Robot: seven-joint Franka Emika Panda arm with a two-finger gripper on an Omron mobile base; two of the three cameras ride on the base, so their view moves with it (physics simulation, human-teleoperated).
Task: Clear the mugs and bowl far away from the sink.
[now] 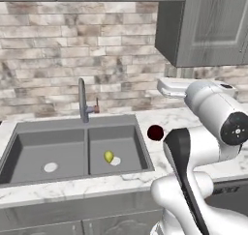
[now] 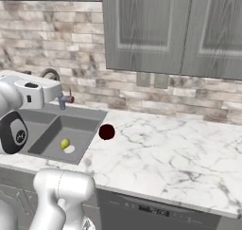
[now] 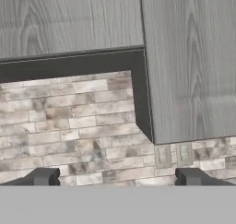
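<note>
The dark maroon mug point(image 1: 155, 132) point(image 2: 107, 131) stands on the marble counter just right of the grey double-basin sink point(image 1: 72, 127) point(image 2: 52, 122). The curved faucet point(image 1: 83, 101) rises behind the basins' divider. My hand point(image 1: 174, 88) point(image 2: 33, 91) is held high above the counter, level, well above the mug and apart from it. In the hand view my gripper point(image 3: 117, 177) is open, its fingertips point(image 3: 44, 176) wide apart with nothing between them, facing the brick backsplash and the cabinets. The red mug and the bowl are out of view.
A small yellow object point(image 1: 109, 156) point(image 2: 64, 143) lies in the right basin. Grey wall cabinets point(image 2: 151, 25) point(image 3: 189, 57) hang over the counter. Wall outlets point(image 3: 173, 154) sit under them. A long marble counter point(image 2: 179, 153) stretches right of the sink.
</note>
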